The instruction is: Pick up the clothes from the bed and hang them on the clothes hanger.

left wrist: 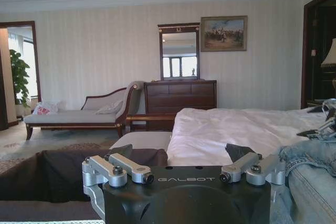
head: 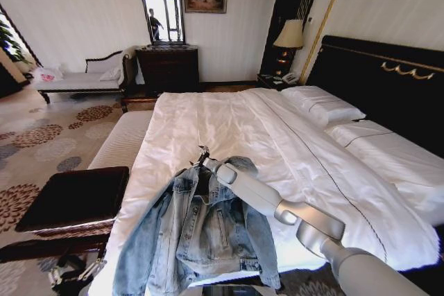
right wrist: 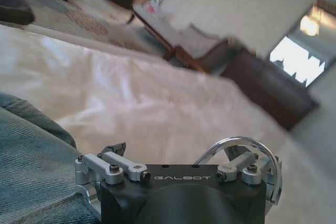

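The clothes, one faded-blue denim jacket [head: 198,230], lie spread on the near left corner of the bed [head: 229,119], with the hem hanging over the edge. At the jacket's collar a silver hook of the clothes hanger [head: 202,152] pokes out; the rest of the hanger is hidden by the denim. My right gripper [head: 207,163] reaches in from the lower right and sits at that collar. In the right wrist view it [right wrist: 173,153] stands open, with the hook [right wrist: 247,142] arching over one finger and denim [right wrist: 31,171] beside it. My left gripper [left wrist: 181,153] hangs open, low beside the bed.
A dark bench top [head: 76,195] stands to the left of the bed's corner, with a white cushioned bench [head: 125,140] beyond it. A chaise lounge [head: 83,77] and a dark dresser [head: 168,67] line the far wall. Patterned carpet [head: 41,136] lies open on the left.
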`<state>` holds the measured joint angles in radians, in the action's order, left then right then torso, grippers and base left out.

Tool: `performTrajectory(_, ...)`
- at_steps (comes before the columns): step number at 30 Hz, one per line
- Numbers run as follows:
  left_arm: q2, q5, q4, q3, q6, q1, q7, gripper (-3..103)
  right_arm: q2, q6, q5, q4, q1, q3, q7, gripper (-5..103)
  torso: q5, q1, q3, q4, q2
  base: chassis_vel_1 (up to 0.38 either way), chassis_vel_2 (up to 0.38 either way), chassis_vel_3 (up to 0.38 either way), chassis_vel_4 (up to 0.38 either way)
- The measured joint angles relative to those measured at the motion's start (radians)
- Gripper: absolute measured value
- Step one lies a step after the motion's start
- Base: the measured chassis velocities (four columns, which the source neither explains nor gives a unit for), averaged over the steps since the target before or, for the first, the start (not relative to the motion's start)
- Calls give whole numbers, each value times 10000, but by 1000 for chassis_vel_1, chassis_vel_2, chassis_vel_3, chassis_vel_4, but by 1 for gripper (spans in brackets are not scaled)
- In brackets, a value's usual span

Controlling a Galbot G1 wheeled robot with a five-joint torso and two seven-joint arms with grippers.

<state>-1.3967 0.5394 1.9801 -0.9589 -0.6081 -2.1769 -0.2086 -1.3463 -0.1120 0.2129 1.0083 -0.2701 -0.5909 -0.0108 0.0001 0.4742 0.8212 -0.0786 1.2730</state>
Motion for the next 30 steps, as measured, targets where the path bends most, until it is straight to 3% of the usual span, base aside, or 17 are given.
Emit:
performTrajectory(2, -12, 13, 19, -16, -12, -5, -1, 100, 89, -992, 2066, 120, 149, -215, -110, 100, 0, 0, 0, -3, 0, 0, 0, 0, 0)
performTrajectory(3, -12, 13, 19, -16, -12, -5, -1, 100, 89, -992, 2066, 120, 149, -215, -110, 100, 0, 0, 0, -3, 0, 0, 0, 0, 0)
performTrajectory(6, -50, 12, 40, -16, -27, -8, -2, 100, 53, -1133, 3622, -59, 200, -258, -477, 100, -1, 1, 1, -3, 0, 0, 0, 0, 0)
performTrajectory(9, -62, 9, 41, -16, -37, -7, -3, 100, -7, -1195, 3848, -62, 169, -202, -378, 100, -1, 1, 0, -2, 0, 0, 0, 0, 0)
performTrajectory(13, -73, 6, 76, -46, -41, -19, -3, 100, -54, -1801, 3413, -4, 43, 84, 220, 100, -1, 0, 1, 1, 0, 0, 0, 0, 0)
performTrajectory(17, -44, -97, 76, -112, -63, 6, -3, 100, 372, -2034, 4447, 701, -427, 923, 962, 100, 0, 0, 0, -2, 0, 0, 0, 0, 0)
performTrajectory(23, -84, -129, 165, -81, -35, 15, -3, 100, 747, -2028, 4235, 887, -614, 1378, 1080, 100, -1, 1, 0, -2, 0, 0, 0, 0, 0)
performTrajectory(26, -91, -152, 193, -81, -32, -23, -2, 100, 1796, -1984, 3775, 1993, -906, 1574, 1009, 100, 2, 1, 0, 4, 0, 0, 0, 0, 0)
performTrajectory(30, -99, -202, 229, -53, -27, -34, 0, 100, 2813, -1924, 3405, 2967, -1290, 1820, 906, 100, 1, 0, 0, -9, 0, 0, 0, 0, 0)
